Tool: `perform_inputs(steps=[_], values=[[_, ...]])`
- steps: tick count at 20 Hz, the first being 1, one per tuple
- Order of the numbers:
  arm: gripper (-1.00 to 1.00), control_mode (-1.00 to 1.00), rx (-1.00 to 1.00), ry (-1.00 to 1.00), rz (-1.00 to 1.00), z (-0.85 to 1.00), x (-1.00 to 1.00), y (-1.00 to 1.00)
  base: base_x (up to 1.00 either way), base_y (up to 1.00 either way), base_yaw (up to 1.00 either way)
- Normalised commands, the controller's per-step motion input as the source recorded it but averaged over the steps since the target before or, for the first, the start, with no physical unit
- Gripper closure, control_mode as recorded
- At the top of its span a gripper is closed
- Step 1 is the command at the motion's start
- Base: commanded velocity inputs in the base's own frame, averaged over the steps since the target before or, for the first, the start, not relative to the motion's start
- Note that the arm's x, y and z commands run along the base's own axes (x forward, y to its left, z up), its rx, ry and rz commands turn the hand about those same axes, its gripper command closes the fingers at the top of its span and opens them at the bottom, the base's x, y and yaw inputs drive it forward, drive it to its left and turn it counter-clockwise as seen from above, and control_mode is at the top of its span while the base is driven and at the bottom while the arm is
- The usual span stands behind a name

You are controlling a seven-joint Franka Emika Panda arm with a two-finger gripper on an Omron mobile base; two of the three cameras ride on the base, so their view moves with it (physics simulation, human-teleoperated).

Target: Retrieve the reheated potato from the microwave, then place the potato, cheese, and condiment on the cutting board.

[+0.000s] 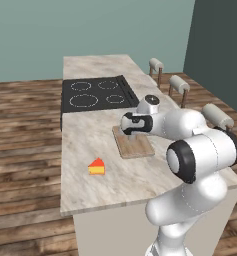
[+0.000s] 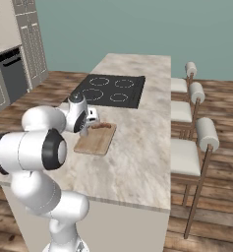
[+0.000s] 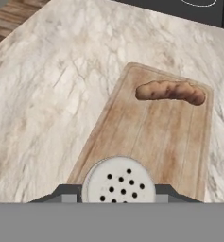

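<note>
Clamped in the gripper (image 3: 118, 198), the condiment (image 3: 118, 184) hangs over the board (image 3: 151, 137), seemingly just above it; potato (image 3: 170, 91) lies at its far end, cheese (image 1: 96, 166) apart.

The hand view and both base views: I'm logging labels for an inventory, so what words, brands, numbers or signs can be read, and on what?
None: no readable text anywhere.
Grey cylindrical shaker with pale top: holes, no label.
Light-brown wooden cutting board: wood grain, no print.
Black cooktop: white burner rings, no figures.
Red-topped yellow cheese wedge: unmarked.

Two rear base cameras, both aimed at the island counter (image 1: 85, 175); hand camera close above the cutting board (image 3: 151, 137).
</note>
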Motion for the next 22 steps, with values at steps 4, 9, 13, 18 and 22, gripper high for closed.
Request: perform_inputs(steps=[4, 9, 13, 18, 22], values=[[1.0, -1.0, 0.0, 0.0, 0.0, -0.16, 0.14, 0.0, 0.0, 0.0, 0.0], [1.0, -1.0, 0.0, 0.0, 0.0, -0.13, 0.12, 0.0, 0.0, 0.0, 0.0], [1.0, -1.0, 0.0, -0.01, 0.0, -0.15, 0.13, 0.0, 0.0, 0.0, 0.0], [1.0, -1.0, 0.0, -0.01, 0.0, -0.12, 0.17, 0.01, 0.0, 0.0, 0.0], [1.0, -1.0, 0.0, -0.01, 0.0, -0.06, 0.23, 0.03, 0.0, 0.0, 0.0]])
